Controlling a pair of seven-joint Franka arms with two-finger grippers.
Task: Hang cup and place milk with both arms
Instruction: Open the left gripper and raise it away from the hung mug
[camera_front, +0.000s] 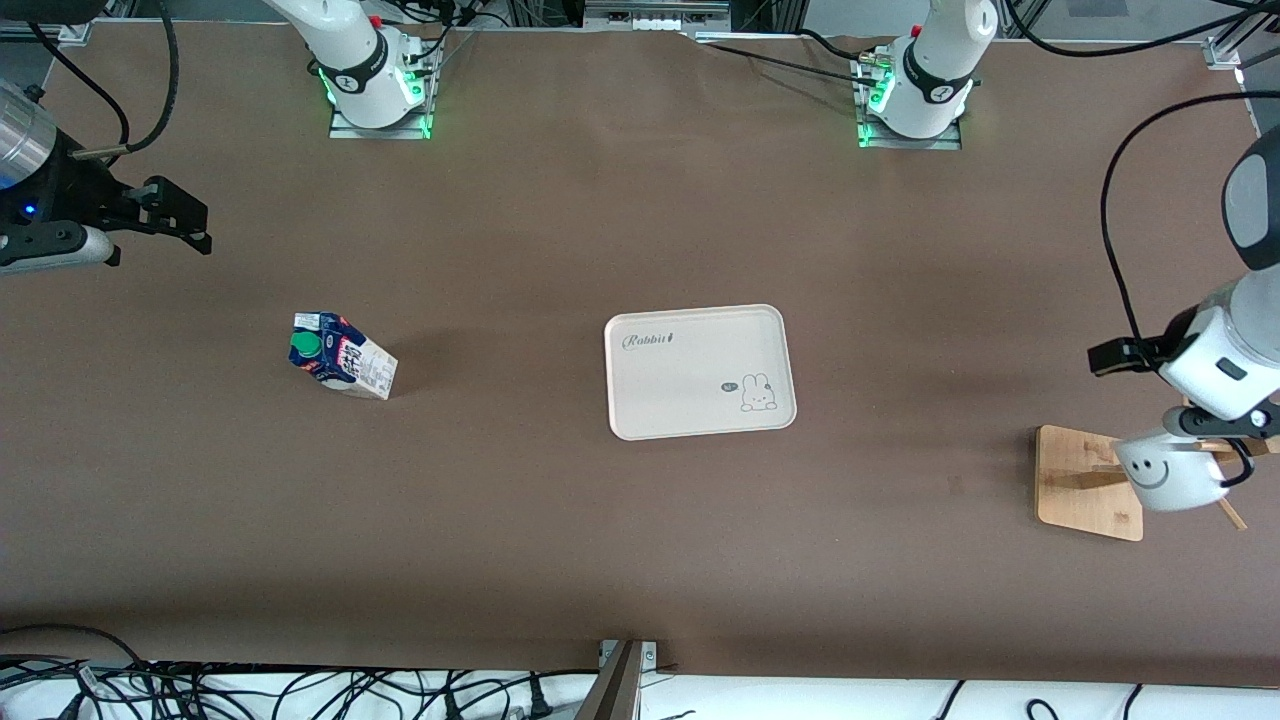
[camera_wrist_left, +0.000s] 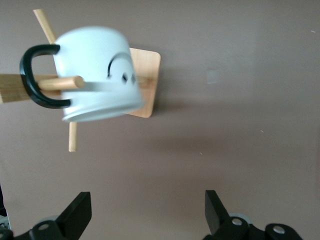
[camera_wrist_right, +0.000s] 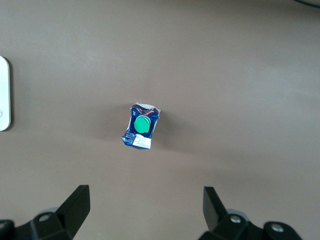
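Observation:
The white smiley cup (camera_front: 1165, 470) hangs by its black handle on a peg of the wooden rack (camera_front: 1085, 480) at the left arm's end of the table. My left gripper (camera_front: 1225, 428) is just above it, open and empty. In the left wrist view the cup (camera_wrist_left: 97, 80) hangs on the peg (camera_wrist_left: 62, 83), apart from my open left gripper (camera_wrist_left: 147, 205). The milk (camera_front: 340, 355) stands on the table toward the right arm's end. My right gripper (camera_front: 185, 215) is open and empty, up in the air at that end. The right wrist view shows the milk (camera_wrist_right: 141, 127) below my open right gripper (camera_wrist_right: 145, 200).
A white rabbit-print tray (camera_front: 700, 372) lies at the table's middle; its edge shows in the right wrist view (camera_wrist_right: 3, 95). The rack's square base (camera_wrist_left: 147, 70) lies flat on the brown table. Cables run along the table's front edge.

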